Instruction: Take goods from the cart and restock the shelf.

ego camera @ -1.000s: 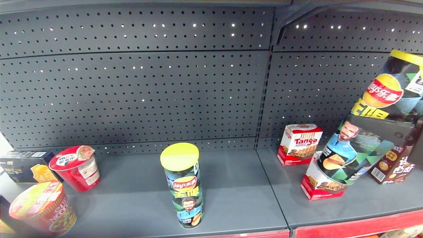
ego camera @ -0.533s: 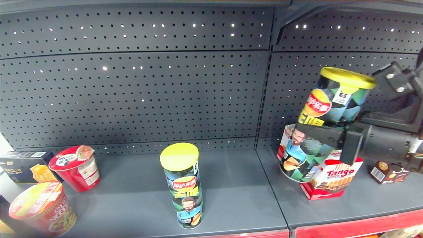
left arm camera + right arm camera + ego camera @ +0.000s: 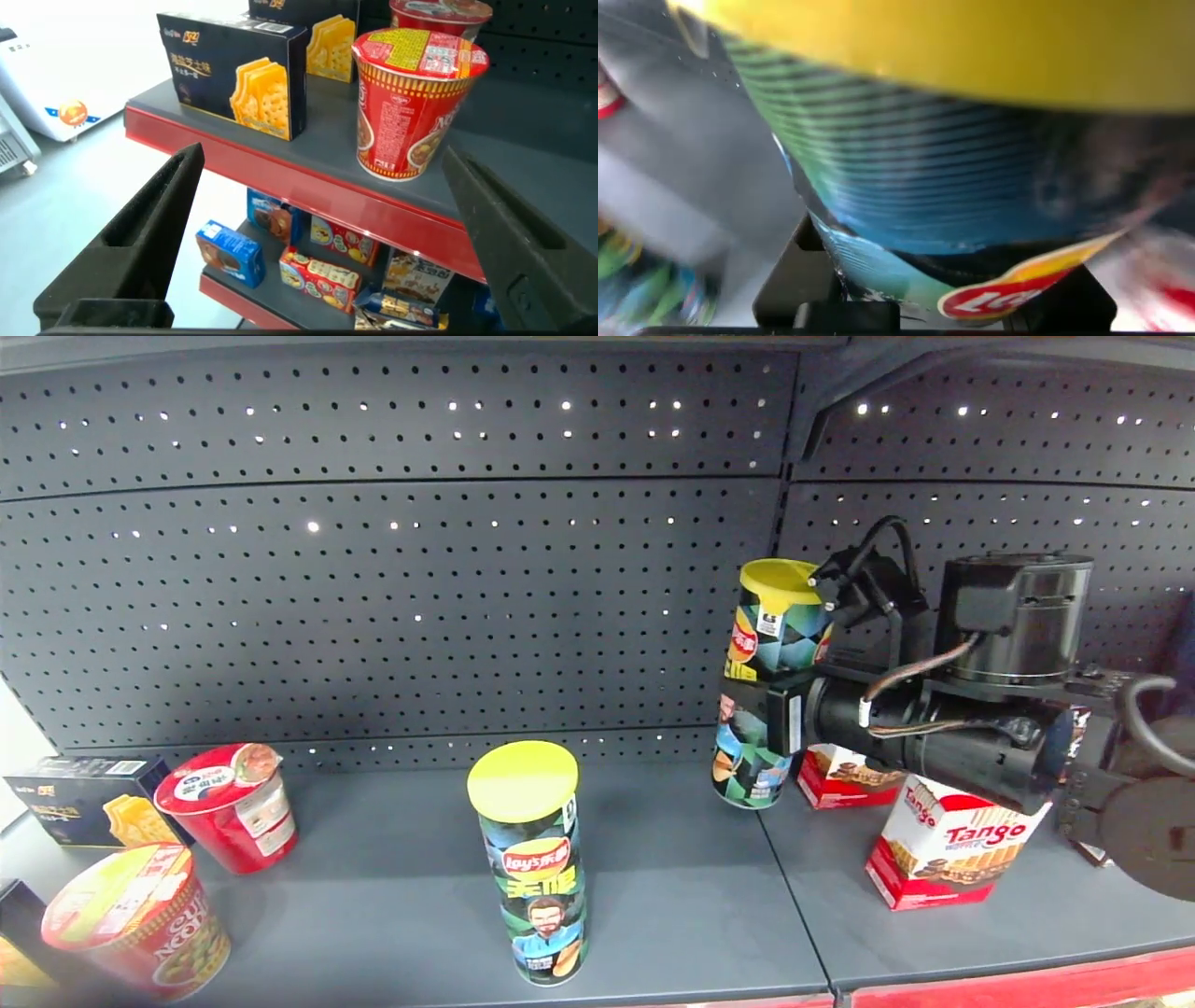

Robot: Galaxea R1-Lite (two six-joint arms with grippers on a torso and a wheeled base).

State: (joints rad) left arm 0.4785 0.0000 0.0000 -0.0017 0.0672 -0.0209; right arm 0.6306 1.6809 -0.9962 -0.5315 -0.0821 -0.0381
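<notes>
My right gripper [image 3: 761, 714] is shut on a tall chips can [image 3: 767, 681] with a yellow lid, held upright just above the grey shelf [image 3: 672, 887] near its middle seam. In the right wrist view the same chips can [image 3: 971, 177] sits between the dark fingers [image 3: 799, 280]. A second chips can [image 3: 534, 863] stands on the shelf front, left of the held one. My left gripper [image 3: 327, 243] is open, hanging in front of the shelf's left end, facing a red noodle cup [image 3: 416, 98] and a black cracker box [image 3: 238, 70].
Two red-and-white wafer boxes [image 3: 952, 845] [image 3: 840, 775] sit on the shelf under my right arm. At the left end stand two noodle cups [image 3: 229, 807] [image 3: 135, 924] and a black box [image 3: 89, 798]. Lower shelves hold packets [image 3: 318, 275]. Bare shelf lies between the cans.
My right arm has carried the chips can leftward and deeper over the shelf, from the far right to the middle seam, turning it upright. The head view has shifted slightly.
</notes>
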